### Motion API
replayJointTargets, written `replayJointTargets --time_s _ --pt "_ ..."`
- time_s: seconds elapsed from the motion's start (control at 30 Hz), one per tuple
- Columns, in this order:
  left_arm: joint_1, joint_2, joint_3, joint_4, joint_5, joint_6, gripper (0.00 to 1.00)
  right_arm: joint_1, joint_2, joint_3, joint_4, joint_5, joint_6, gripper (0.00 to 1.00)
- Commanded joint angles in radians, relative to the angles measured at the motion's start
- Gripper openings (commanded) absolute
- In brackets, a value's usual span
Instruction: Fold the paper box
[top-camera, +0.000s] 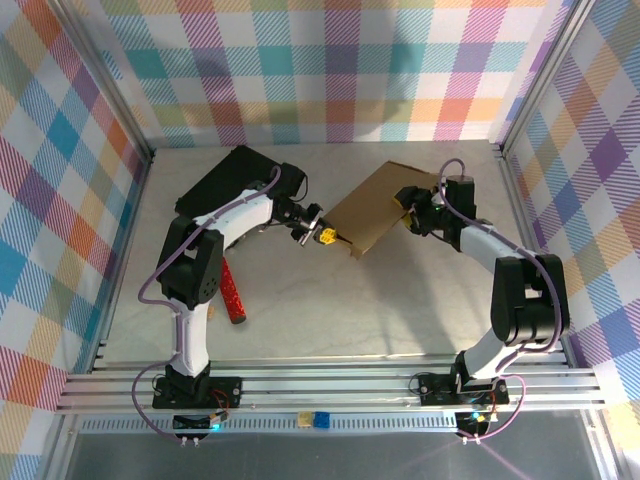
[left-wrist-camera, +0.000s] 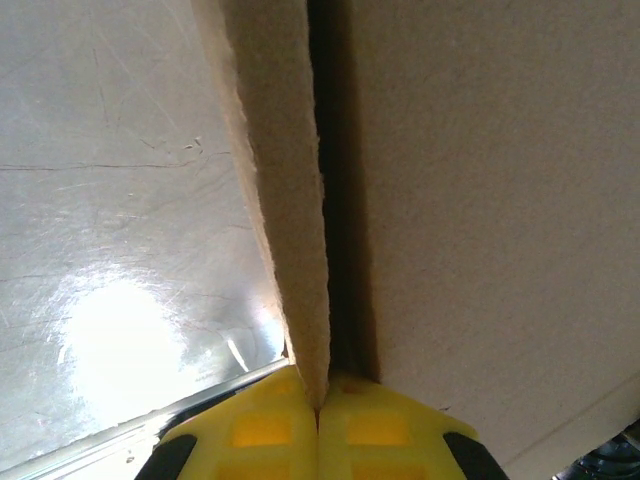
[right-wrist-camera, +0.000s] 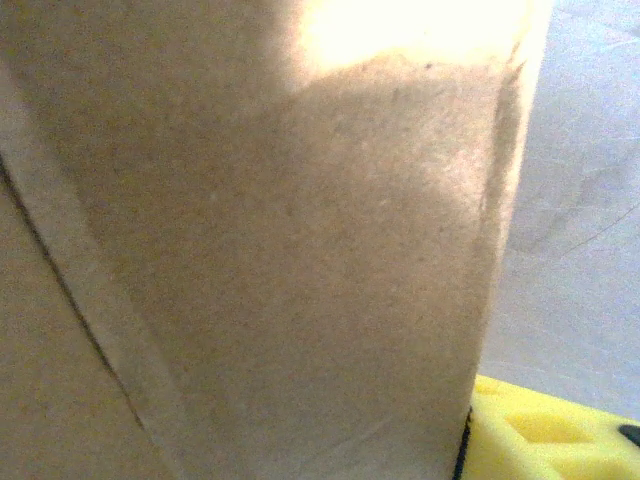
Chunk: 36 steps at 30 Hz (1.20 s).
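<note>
1. A pale bench stands inside a booth with bright checked walls. Two white-and-black arms reach from its near edge toward the middle.
2. The box, plain brown cardboard, is at the far middle of the bench. It is turned so that its corners point like a diamond, and it sits between the two grippers.
3. The left gripper is at the box's near left corner. Its yellow jaws are pressed together on a cardboard edge.
4. In the left wrist view, the left gripper shows two yellow fingers meeting at the bottom. A thin edge of the box runs down into the seam between them. A broad cardboard face lies to the right of that edge, and the shiny bench lies to the left.
5. The right gripper is at the box's right edge, touching it or just beside it.
6. In the right wrist view, the box is very close to the camera. One yellow finger shows at the bottom right, just beside the cardboard's right edge, with the bench beyond. The other finger is hidden, but these jaws stand partly open; I cannot tell whether they grip the cardboard.
7. A flat black case lies at the far left, beyond the left arm and apart from the box.
8. A red stick lies on the bench at the near left, beside the left arm.
</note>
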Motion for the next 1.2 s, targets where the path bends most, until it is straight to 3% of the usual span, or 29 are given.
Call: replayJointTargets --time_s 0.0,0.07,0.27,0.4,0.53,0.63,0.87,0.97,1.17 --pt "0.001 -0.05 0.001 0.008 0.066 -0.002 0.0 0.024 -0.01 0.018 -0.036 0.061 0.014 0.57" --pt "0.001 -0.053 -0.001 0.014 0.065 -0.007 0.0 0.033 -0.024 0.019 -0.053 0.091 0.021 0.53" --pt "0.004 -0.088 0.013 -0.005 0.038 -0.001 0.41 0.045 -0.085 0.023 -0.139 0.173 0.031 0.48" --pt "0.019 -0.147 0.063 -0.138 -0.066 0.093 0.51 0.045 -0.132 0.081 -0.312 0.24 0.027 0.48" --pt "0.024 -0.21 0.165 -0.226 -0.246 0.229 0.53 0.048 -0.133 0.2 -0.579 0.294 0.017 0.5" --pt "-0.001 -0.216 0.276 -0.303 -0.346 0.412 0.54 0.051 -0.128 0.275 -0.754 0.341 0.003 0.5" --pt "-0.212 -0.238 0.386 -0.403 -0.534 0.911 0.56 0.051 -0.115 0.365 -1.066 0.393 0.029 0.47" --pt "-0.281 -0.293 0.31 -0.327 -0.557 1.032 0.59 0.051 -0.111 0.373 -1.147 0.389 0.052 0.47" --pt "-0.361 -0.357 0.232 -0.255 -0.496 1.178 0.65 0.054 -0.097 0.396 -1.262 0.398 0.122 0.47"
